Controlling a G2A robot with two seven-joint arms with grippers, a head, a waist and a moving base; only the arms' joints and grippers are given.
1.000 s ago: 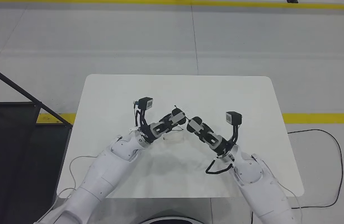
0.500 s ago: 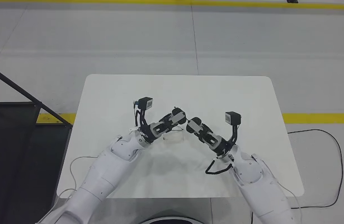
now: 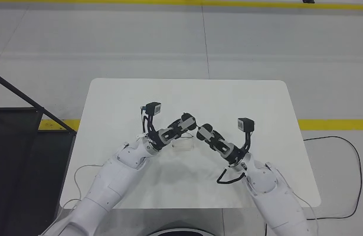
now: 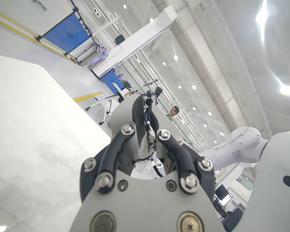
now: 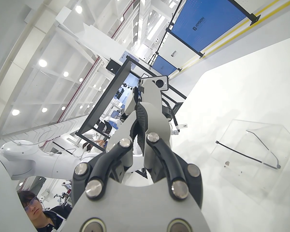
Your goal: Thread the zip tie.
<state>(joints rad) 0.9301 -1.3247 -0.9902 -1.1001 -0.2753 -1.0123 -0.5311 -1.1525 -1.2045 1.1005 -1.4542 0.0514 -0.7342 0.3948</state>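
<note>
My two grippers meet tip to tip above the middle of the white table (image 3: 240, 100). The left gripper (image 3: 187, 120) is slightly open, and a thin dark strip, apparently the zip tie (image 4: 148, 118), sits between its pads in the left wrist view. Facing it, the right gripper (image 3: 200, 128) is shut. In the right wrist view its fingers (image 5: 141, 119) press together with a small dark piece at their tips. How the zip tie runs between the two grippers is hidden.
A clear tray (image 3: 180, 146) lies on the table just below the grippers. In the right wrist view the tray (image 5: 244, 177) holds a black zip tie (image 5: 239, 152) bent into a V. Black framing stands off the table's left side.
Both arms have barely moved. The short dark tip that stuck out past the left gripper one second ago no longer shows.
</note>
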